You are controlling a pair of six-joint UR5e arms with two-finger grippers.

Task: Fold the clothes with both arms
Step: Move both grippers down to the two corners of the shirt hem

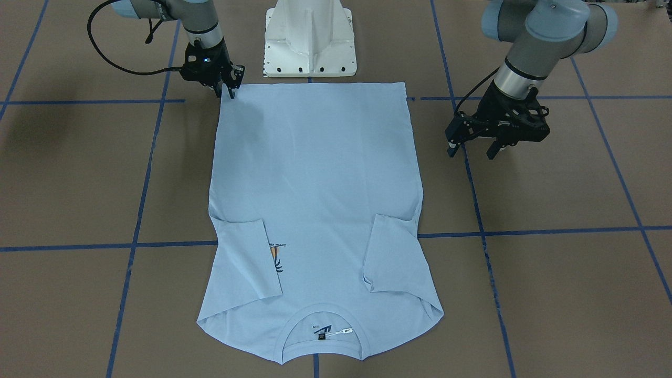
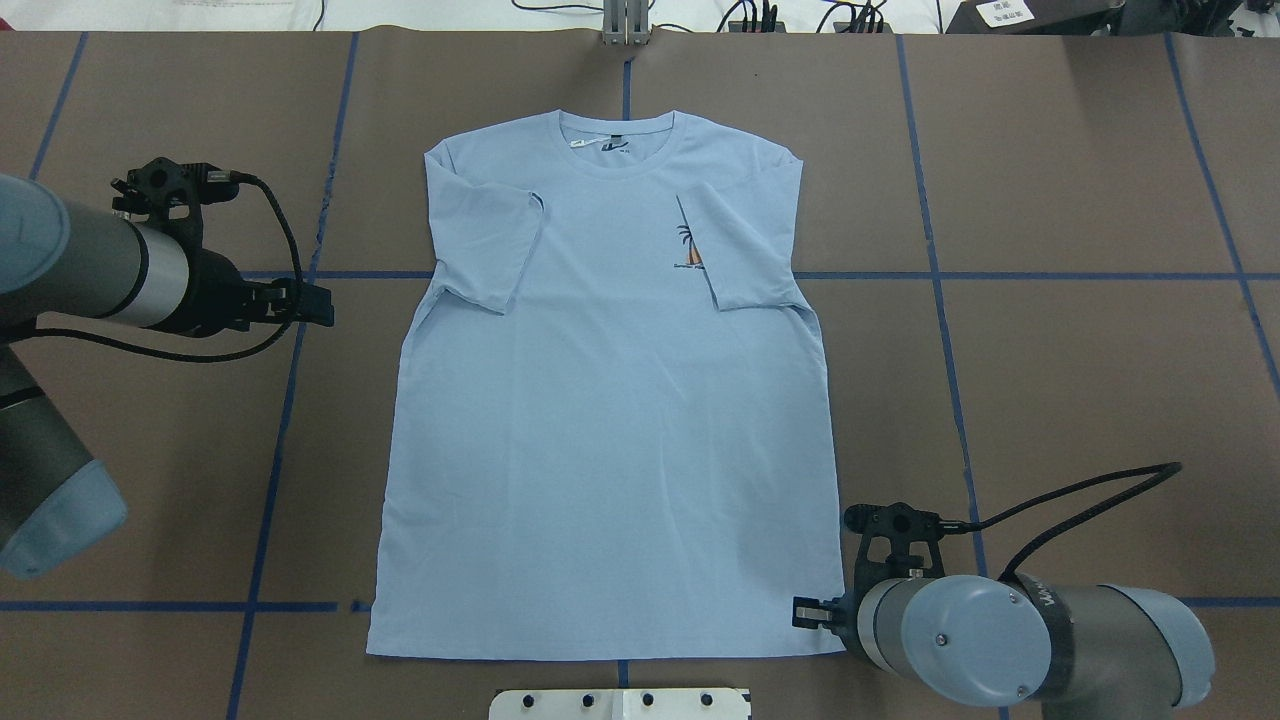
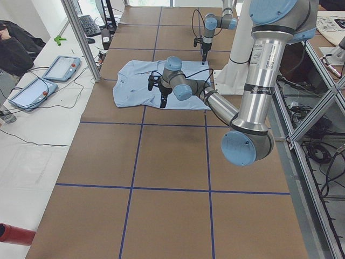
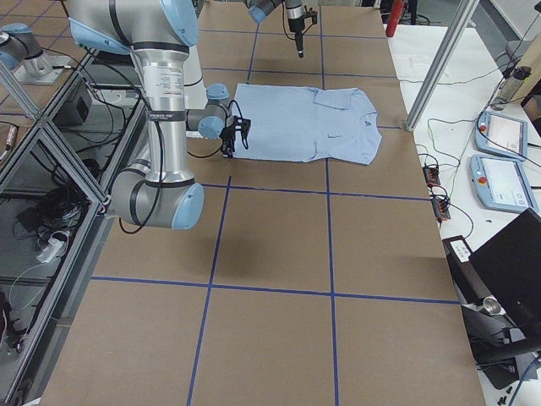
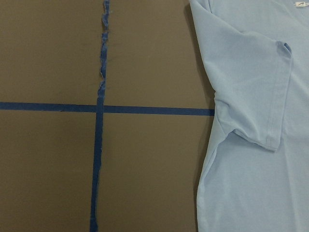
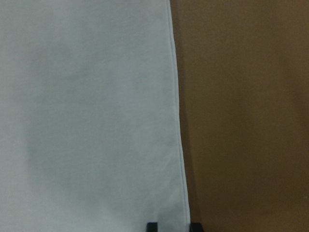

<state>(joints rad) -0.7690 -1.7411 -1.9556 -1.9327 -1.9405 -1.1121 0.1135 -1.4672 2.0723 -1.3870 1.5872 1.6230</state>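
The light blue T-shirt point(image 1: 315, 184) point(image 2: 610, 420) lies flat, front up, on the brown table with its hem toward the robot. Both short sleeves are folded inward over the chest. One sleeve partly covers the palm print point(image 2: 688, 250). My right gripper point(image 1: 226, 93) point(image 2: 805, 612) is down at a hem corner. In the right wrist view its fingertips point(image 6: 152, 226) stand a little apart, with the shirt's side edge between them. My left gripper point(image 1: 472, 151) point(image 2: 315, 305) hovers open and empty beside the shirt's other side, about level with the sleeve point(image 5: 260, 92).
The white pedestal base point(image 1: 310, 42) stands just behind the hem. Blue tape lines point(image 2: 290, 400) cross the brown table. Off the far table edge are handheld tablets point(image 3: 59, 67), cables and a seated person point(image 3: 13, 43). A laptop point(image 4: 507, 271) sits there too.
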